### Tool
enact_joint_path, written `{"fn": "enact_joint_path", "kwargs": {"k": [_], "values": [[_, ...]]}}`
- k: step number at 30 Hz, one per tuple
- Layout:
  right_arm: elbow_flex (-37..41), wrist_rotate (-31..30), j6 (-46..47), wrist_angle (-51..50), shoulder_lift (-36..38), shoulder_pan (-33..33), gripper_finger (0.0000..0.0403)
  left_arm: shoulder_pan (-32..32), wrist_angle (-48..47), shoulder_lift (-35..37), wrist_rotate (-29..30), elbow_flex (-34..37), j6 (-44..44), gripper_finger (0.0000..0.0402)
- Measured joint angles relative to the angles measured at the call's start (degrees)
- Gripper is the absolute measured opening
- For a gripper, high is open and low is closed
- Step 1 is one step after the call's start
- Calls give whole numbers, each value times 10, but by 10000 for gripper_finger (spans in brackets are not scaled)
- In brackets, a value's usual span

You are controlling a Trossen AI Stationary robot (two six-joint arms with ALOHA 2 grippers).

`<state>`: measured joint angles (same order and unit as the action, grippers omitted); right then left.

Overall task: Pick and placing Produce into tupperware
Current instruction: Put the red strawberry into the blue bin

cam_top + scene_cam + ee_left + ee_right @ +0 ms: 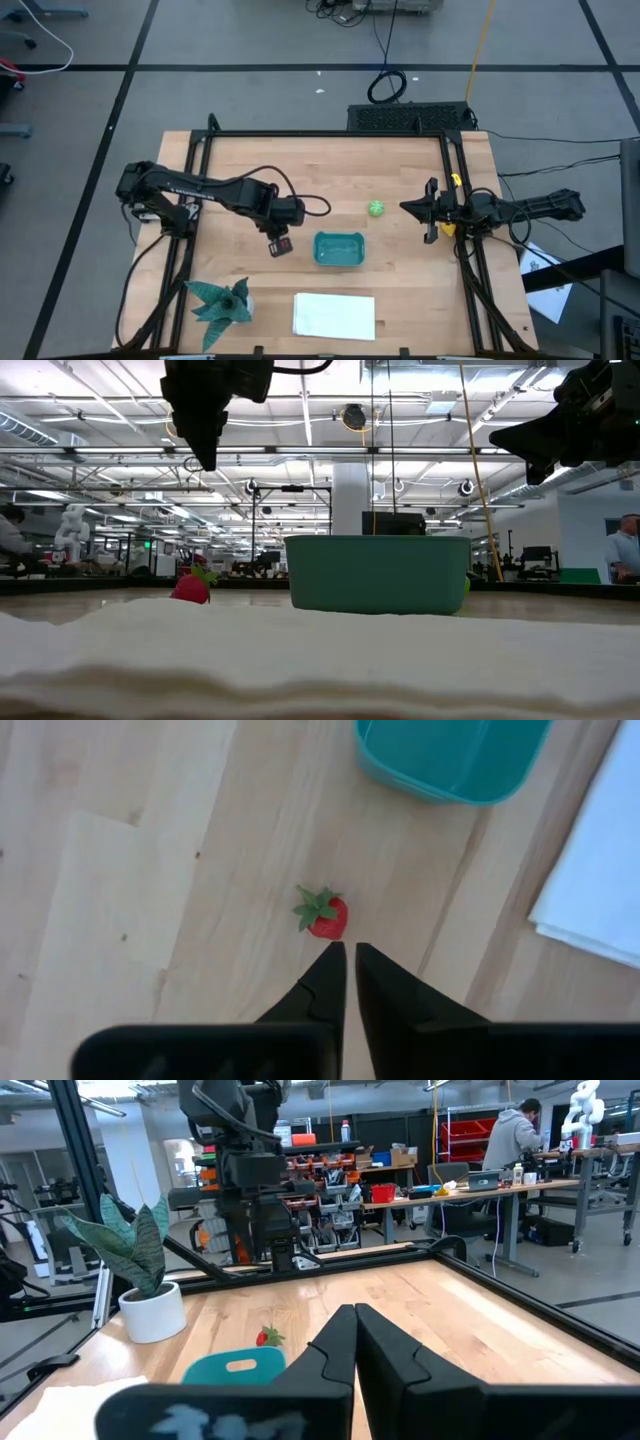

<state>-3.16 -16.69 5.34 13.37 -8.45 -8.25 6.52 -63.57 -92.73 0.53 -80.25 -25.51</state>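
the teal tub (339,249) sits on the wooden worktop (300,165) and serves as the landmark here. the left gripper (281,246) hangs above the worktop just to the tub's left, its jaws almost closed with only a thin slit between the tips, holding nothing. in the left wrist view the red strawberry (324,913) lies on the wood right in front of those jaw tips (350,955), apart from them, near the tub (450,758) but outside it. in the low view the strawberry (192,587) rests on the worktop beside the tub (378,573), with the left gripper (207,455) raised well above it. the light green round piece (376,209) lies on the wood just beyond the tub's far right corner, also outside it. the right gripper (408,208) waits to the right of the tub, raised, jaws closed and empty. a white cloth (334,315) lies on the near side of the tub, and a small potted plant (222,302) stands off its near left side.
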Motion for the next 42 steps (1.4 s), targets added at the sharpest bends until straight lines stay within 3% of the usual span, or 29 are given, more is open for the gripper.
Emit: {"fn": "enact_joint_path", "kwargs": {"k": [12, 19, 30, 42], "values": [[0, 0, 0, 0, 0, 0, 0, 19, -2, 0, -5, 0, 14, 235], [0, 0, 0, 0, 0, 0, 0, 26, -1, 0, -5, 0, 10, 306], [0, 0, 10, 0, 0, 0, 0, 26, 5, 0, 0, 5, 10, 324], [0, 0, 10, 0, 0, 0, 0, 7, 122, 0, -37, 131, -9, 324]]}}
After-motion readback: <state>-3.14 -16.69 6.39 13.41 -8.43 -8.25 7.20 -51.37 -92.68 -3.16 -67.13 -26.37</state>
